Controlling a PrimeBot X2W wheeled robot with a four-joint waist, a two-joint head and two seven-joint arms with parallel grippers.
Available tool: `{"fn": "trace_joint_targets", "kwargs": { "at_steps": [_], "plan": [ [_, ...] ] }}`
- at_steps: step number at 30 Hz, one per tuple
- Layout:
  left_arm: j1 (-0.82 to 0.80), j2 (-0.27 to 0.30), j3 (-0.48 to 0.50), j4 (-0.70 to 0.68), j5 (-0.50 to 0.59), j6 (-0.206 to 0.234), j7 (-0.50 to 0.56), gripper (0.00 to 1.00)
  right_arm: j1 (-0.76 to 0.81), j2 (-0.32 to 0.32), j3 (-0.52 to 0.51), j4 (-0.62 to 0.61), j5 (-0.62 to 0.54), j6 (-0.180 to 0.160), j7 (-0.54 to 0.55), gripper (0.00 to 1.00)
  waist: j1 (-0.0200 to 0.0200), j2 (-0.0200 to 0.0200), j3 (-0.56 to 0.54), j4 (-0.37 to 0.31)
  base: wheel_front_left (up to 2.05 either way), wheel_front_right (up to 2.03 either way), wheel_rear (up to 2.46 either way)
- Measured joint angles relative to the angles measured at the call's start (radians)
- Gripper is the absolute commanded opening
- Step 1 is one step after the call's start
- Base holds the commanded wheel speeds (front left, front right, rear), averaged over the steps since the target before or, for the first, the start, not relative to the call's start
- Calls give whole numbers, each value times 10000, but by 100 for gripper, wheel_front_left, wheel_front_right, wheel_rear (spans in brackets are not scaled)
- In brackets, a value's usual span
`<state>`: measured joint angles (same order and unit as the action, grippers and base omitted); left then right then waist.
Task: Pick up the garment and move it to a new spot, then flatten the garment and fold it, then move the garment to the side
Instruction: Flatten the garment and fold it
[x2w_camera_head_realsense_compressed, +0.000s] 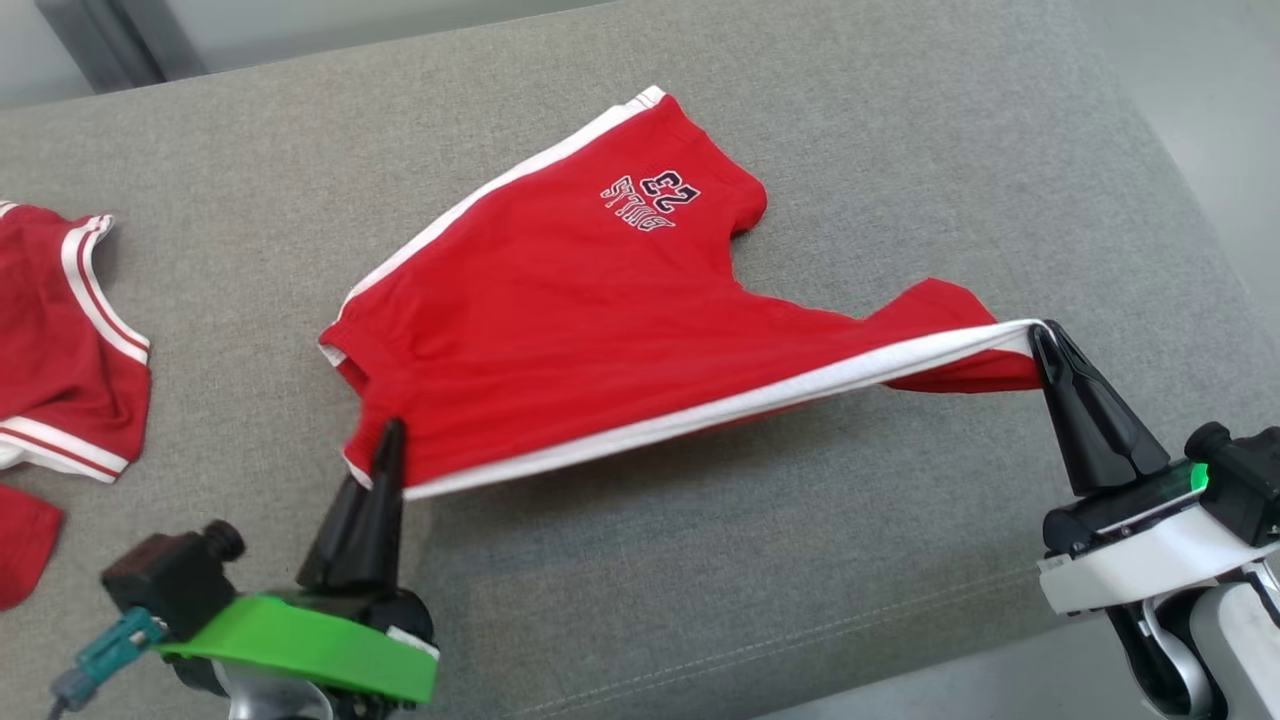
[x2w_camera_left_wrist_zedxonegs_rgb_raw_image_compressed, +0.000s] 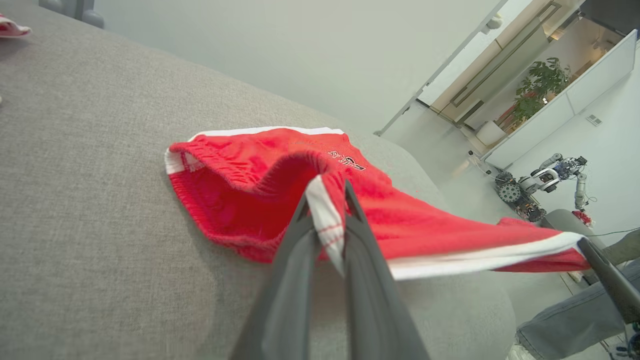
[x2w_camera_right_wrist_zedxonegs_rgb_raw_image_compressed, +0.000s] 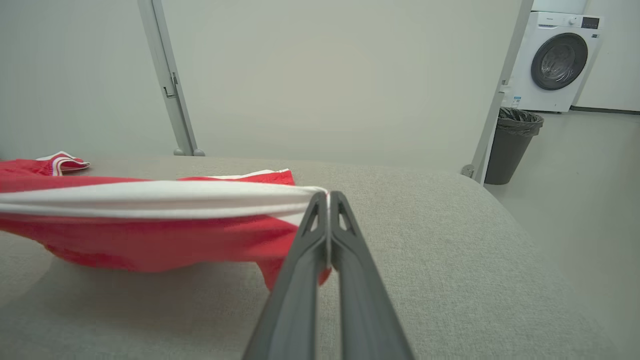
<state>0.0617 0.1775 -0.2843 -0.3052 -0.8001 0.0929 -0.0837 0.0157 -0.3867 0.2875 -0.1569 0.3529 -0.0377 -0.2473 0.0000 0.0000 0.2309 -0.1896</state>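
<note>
shorts: red shorts (x2w_camera_head_realsense_compressed: 560, 300), white side stripe (x2w_camera_head_realsense_compressed: 700, 405), printed number facing up. They lie mid-cushion on the grey cushion (x2w_camera_head_realsense_compressed: 700, 600). The far half rests on it; the near stripe edge is lifted clear and pulled taut.
handling: looks light, thin and limp. It will sag and crease wherever it isn't tensioned. Not fragile or slippery, I'd say.
hold points: the two ends of a side seam, waistband corner and leg hem. Hems are doubled cloth, so they should bite better than a single layer.
left gripper (x2w_camera_head_realsense_compressed: 392, 435): fingers pressed together on the waistband end of the stripe, toward the cushion's near-left.
right gripper (x2w_camera_head_realsense_compressed: 1040, 332): fingers pinched tight on the leg-hem end, toward the cushion's near-right.
second garment (x2w_camera_head_realsense_compressed: 60, 330): red with white trim, lying loose at the cushion's left edge.
bin (x2w_camera_right_wrist_zedxonegs_rgb_raw_image_compressed: 515, 145): on the floor beyond the cushion, with a dark liner. I can't see what's in it.
washer (x2w_camera_right_wrist_zedxonegs_rgb_raw_image_compressed: 560, 60): further beyond the cushion, door shut, drum contents not visible.
</note>
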Motion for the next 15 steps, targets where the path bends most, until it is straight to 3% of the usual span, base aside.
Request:
{"fn": "trace_joint_targets", "kwargs": {
  "at_steps": [4,11,15],
  "plan": [
    [202,15,-349,77,75,36,230,0,96,-270,31,-19,65,29,31,0,0,0,70,125,0,0,0],
    [34,-19,-437,416,100,42,545,0,-501,-575,102,-29,73,433,299,0,0,0,275,492,0,0,0],
    [-635,-63,-416,809,86,58,899,13,-1226,-688,113,238,94,731,577,0,0,0,421,721,0,0,0]
  ]
}}
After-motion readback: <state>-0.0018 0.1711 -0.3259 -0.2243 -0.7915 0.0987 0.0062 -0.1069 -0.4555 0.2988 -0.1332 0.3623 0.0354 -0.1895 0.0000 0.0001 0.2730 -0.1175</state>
